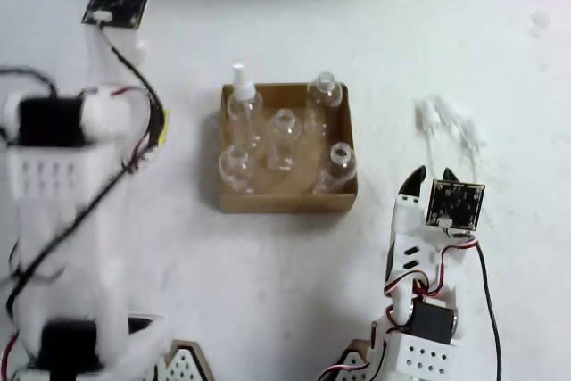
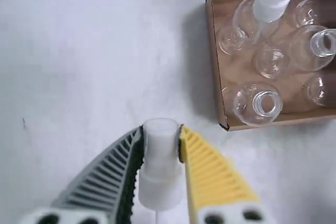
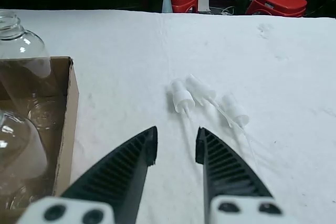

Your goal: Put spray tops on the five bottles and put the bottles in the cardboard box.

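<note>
All five clear plastic bottles (image 1: 284, 131) already stand in the shallow brown cardboard box (image 1: 290, 201) at mid-table, so the boxing part looks done; capping is barely begun. Just one, the capped bottle (image 1: 242, 104) in the box corner far from the arms on the left arm's side, wears a white spray top; the other four necks are bare, e.g. the open bottle (image 2: 262, 103) by the near box wall in the left wrist view.

Left gripper (image 2: 160, 132), w/ grey & yellow ribbed fingers, is closed snug on a second white spray top; this held top (image 2: 159, 166) sits over bare white table (image 2: 79, 51) beside the box, not above any neck.

Right gripper (image 3: 176, 142) is black, jaws parted a little, nothing between them; it points toward three loose spray tops (image 3: 202, 90) lying close together on the table, to the right of the box & apart from it.

Est. progress: 1 of 5 capped; 1 top in hand, needs carrying over a neck & seating; 3 tops left to fetch; approx. a fifth of capping done.
</note>
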Controlling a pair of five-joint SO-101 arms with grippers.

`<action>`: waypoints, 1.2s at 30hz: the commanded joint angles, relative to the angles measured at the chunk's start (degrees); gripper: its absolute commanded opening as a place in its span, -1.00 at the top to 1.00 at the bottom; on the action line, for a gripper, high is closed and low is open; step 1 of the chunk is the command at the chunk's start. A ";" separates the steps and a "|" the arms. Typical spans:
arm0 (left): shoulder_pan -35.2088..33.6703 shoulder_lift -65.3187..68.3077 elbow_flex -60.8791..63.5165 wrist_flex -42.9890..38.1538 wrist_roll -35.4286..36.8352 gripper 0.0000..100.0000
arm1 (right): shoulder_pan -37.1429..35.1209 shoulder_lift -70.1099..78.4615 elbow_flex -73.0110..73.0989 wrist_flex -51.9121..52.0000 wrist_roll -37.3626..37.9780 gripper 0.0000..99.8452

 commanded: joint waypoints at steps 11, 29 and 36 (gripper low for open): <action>4.70 -38.90 28.75 -33.49 16.79 0.96 | -0.40 0.13 0.53 0.31 -0.09 0.79; 19.56 -49.27 62.59 -90.20 14.07 0.96 | -0.22 0.13 0.53 0.13 -0.09 0.79; 19.47 -49.27 71.74 -100.66 7.47 0.96 | -0.22 0.13 0.53 0.04 -0.09 0.79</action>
